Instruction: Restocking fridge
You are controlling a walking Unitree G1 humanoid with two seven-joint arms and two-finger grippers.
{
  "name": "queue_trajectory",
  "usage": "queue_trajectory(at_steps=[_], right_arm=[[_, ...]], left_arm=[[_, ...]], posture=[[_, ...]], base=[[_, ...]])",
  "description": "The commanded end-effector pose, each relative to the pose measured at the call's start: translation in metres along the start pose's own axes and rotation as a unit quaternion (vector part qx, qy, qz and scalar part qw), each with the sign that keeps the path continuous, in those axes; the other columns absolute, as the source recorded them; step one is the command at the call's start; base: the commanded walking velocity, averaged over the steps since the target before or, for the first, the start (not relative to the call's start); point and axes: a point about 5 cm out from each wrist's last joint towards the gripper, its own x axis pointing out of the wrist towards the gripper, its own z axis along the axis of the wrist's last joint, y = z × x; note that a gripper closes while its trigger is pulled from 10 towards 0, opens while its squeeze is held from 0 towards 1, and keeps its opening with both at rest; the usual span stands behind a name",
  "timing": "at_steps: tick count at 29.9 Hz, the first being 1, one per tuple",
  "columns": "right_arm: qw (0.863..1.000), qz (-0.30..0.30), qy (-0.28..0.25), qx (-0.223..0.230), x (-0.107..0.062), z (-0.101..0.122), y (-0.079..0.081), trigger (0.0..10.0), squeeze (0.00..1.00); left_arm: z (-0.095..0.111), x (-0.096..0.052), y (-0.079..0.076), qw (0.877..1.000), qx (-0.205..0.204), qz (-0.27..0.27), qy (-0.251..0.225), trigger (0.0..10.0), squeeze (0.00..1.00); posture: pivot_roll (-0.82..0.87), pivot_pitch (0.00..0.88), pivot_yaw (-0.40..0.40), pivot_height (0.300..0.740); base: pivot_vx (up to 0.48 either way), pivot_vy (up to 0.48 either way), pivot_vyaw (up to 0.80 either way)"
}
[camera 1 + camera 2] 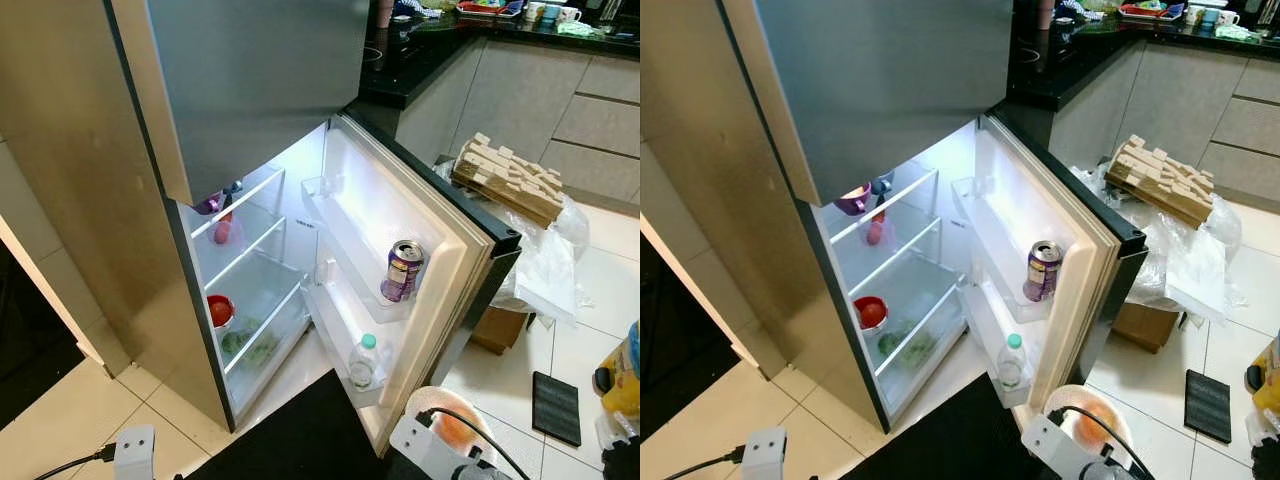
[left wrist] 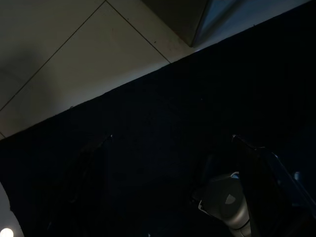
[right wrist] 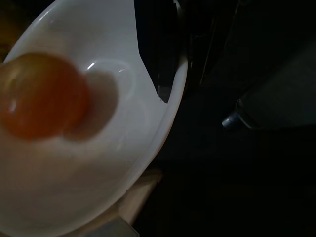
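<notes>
The fridge (image 1: 120,200) stands with its lower door (image 1: 400,250) swung wide and the inside lit. On the door's upper shelf a purple can (image 1: 402,270) stands upright near the outer end; on the door's lowest shelf a clear water bottle (image 1: 362,362) with a pale green cap stands upright. Inside, a purple cup (image 1: 853,200) sits on the top glass shelf, something pinkish lies on the shelf below it, and a red bowl (image 1: 220,311) rests at the front edge of the lower shelf, with green leaves in the drawer underneath.

The right gripper (image 1: 452,458) is low in front of the open door, carrying a white bowl (image 3: 113,163) with an orange fruit (image 3: 42,96) inside it; the rim seems to be pinched by the fingers, though the wrist view is too dark to be sure. The left gripper (image 2: 173,163) hangs over a dark mat (image 2: 163,113) on the tiled floor (image 2: 74,54), fingers apart.

A bundle of wooden blocks (image 1: 508,178) lies on plastic sheeting beside the open fridge door.
</notes>
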Motion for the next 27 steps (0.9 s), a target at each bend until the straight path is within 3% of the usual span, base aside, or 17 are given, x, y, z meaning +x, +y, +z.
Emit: queue_trajectory(at_steps=[1, 5, 11, 15, 17, 27], right_arm=[[0.999, 0.012, -0.008, -0.03, 0.001, 0.01, -0.003, 10.0, 0.0], [0.996, 0.036, -0.013, -0.076, 0.002, 0.017, -0.003, 10.0, 0.0], [0.982, 0.1, -0.053, -0.148, 0.006, 0.052, 0.003, 10.0, 0.0], [0.977, 0.111, -0.064, -0.169, 0.006, 0.063, 0.005, 10.0, 0.0], [0.963, 0.129, -0.09, -0.219, 0.006, 0.086, 0.008, 10.0, 0.0], [0.928, 0.142, -0.144, -0.311, -0.002, 0.129, 0.009, 10.0, 0.0]], left_arm=[[-0.006, -0.001, -0.004, 1.0, 0.002, -0.005, 0.01, 10.0, 0.0], [-0.008, -0.002, -0.004, 1.0, 0.001, -0.005, 0.011, 10.0, 0.0], [-0.011, -0.002, -0.005, 1.0, 0.003, -0.006, 0.017, 10.0, 0.0], [-0.01, -0.002, -0.005, 1.0, 0.002, -0.007, 0.016, 10.0, 0.0], [-0.008, -0.001, -0.008, 1.0, 0.002, -0.01, 0.013, 10.0, 0.0], [-0.009, -0.001, -0.009, 1.0, 0.002, -0.01, 0.015, 10.0, 0.0]], posture=[[0.06, 0.0, -0.049, 0.74], [0.06, 0.0, -0.05, 0.74], [0.05, 0.0, -0.047, 0.74], [0.06, 0.0, -0.046, 0.74], [0.06, 0.0, -0.046, 0.74], [0.05, 0.0, -0.052, 0.74]], base=[[0.0, 0.0, 0.0], [0.0, 0.0, 0.0], [0.0, 0.0, 0.0], [0.0, 0.0, 0.0], [0.0, 0.0, 0.0], [0.0, 0.0, 0.0]])
